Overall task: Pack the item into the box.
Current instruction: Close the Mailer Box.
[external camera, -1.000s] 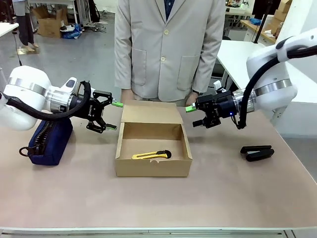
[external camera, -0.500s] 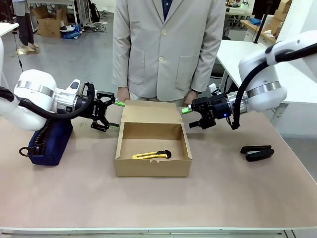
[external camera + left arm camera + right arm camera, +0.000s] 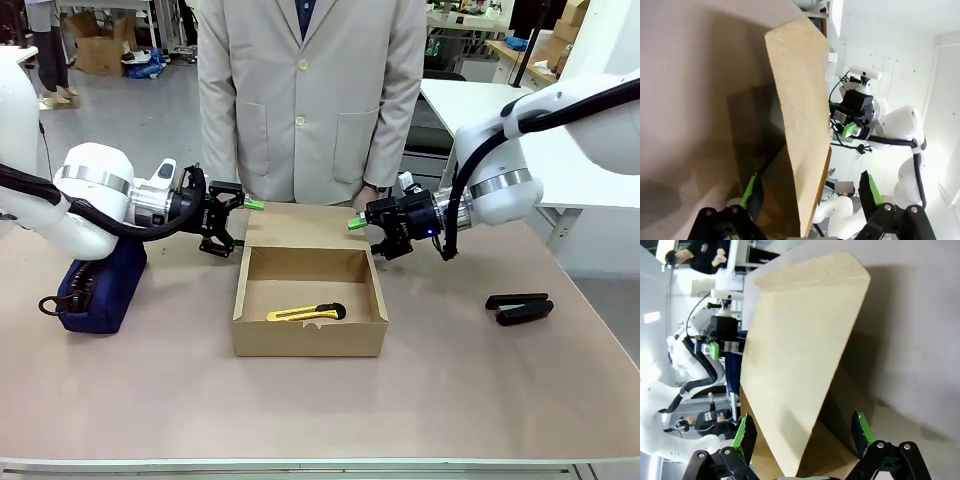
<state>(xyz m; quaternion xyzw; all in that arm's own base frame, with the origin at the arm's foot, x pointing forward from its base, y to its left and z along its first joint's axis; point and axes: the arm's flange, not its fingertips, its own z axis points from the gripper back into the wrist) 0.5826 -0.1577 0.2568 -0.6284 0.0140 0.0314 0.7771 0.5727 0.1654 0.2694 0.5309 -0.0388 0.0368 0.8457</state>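
The brown cardboard box (image 3: 308, 335) stands open mid-table, its flap lid (image 3: 305, 226) raised at the far side. Inside on the floor lies the yellow utility knife (image 3: 305, 313), untouched. My left gripper (image 3: 240, 226) is open at the lid's left edge, and my right gripper (image 3: 368, 238) is open at its right edge. In the left wrist view the lid (image 3: 802, 115) stands edge-on between the spread fingers of my left gripper (image 3: 810, 192). The right wrist view has the lid (image 3: 800, 350) between the fingers of my right gripper (image 3: 804, 432). Neither holds anything.
A navy zip pouch (image 3: 95, 280) lies at the left under my left arm. A black stapler (image 3: 520, 308) rests at the right. A person in a beige jacket (image 3: 310, 100) stands close behind the box at the far edge.
Both grippers have moved inward to the lid's side edges, still open. The person has shifted a little to the left. The knife and box have not moved.
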